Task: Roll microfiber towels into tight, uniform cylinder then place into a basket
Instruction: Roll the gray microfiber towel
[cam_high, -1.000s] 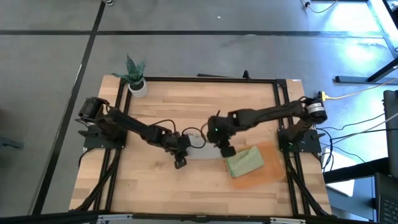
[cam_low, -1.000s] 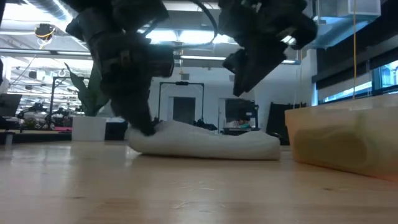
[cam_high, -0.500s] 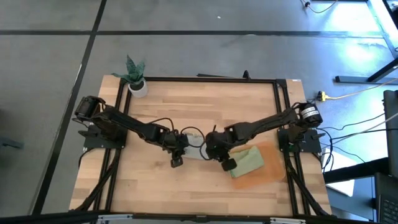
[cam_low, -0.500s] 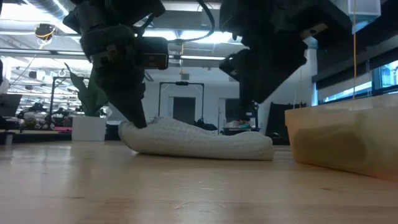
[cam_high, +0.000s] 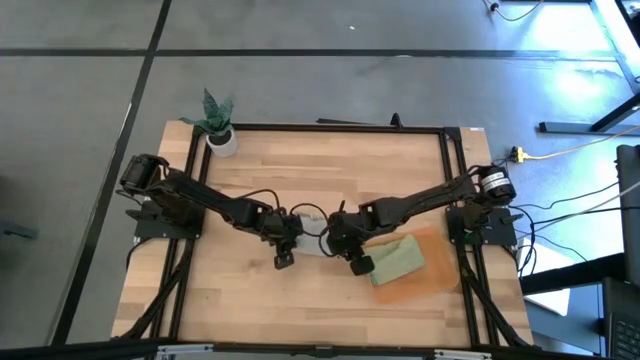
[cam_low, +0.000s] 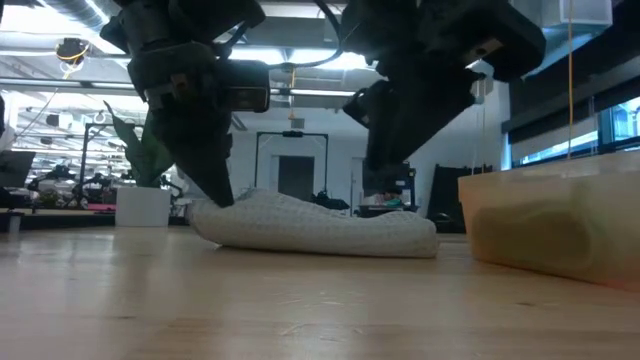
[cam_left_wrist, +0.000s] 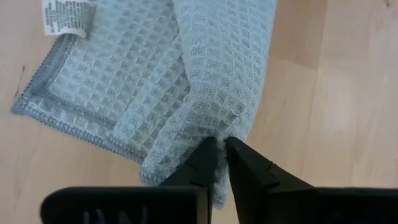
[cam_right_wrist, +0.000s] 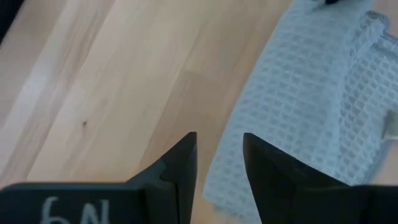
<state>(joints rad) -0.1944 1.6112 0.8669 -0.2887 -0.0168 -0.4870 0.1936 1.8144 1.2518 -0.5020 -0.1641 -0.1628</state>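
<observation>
The pale grey towel lies as a loosely rolled bundle on the table's middle. It also shows in the low view and in the left wrist view. My left gripper is shut on the towel's left end. My right gripper is open above the towel's right end, with nothing between its fingers. The sage green towel lies bundled in the orange-brown basket at the right. My left gripper pinches the end of the towel's rolled part between its two fingers, several layers of cloth. The fingers slant down from the table's left. That end is raised slightly; the rest of the towel lies on the table. My right gripper's fingers do not touch the towel.
A small potted plant stands at the table's far left corner. The basket's wall rises close to the right of the grey towel. Bare wood lies in front of the towel toward the near edge.
My right gripper has moved toward the near edge and a little left, down toward the grey towel's right end. My left gripper has drawn the towel's left end slightly left and up, and the bundle has slid a little left with it.
</observation>
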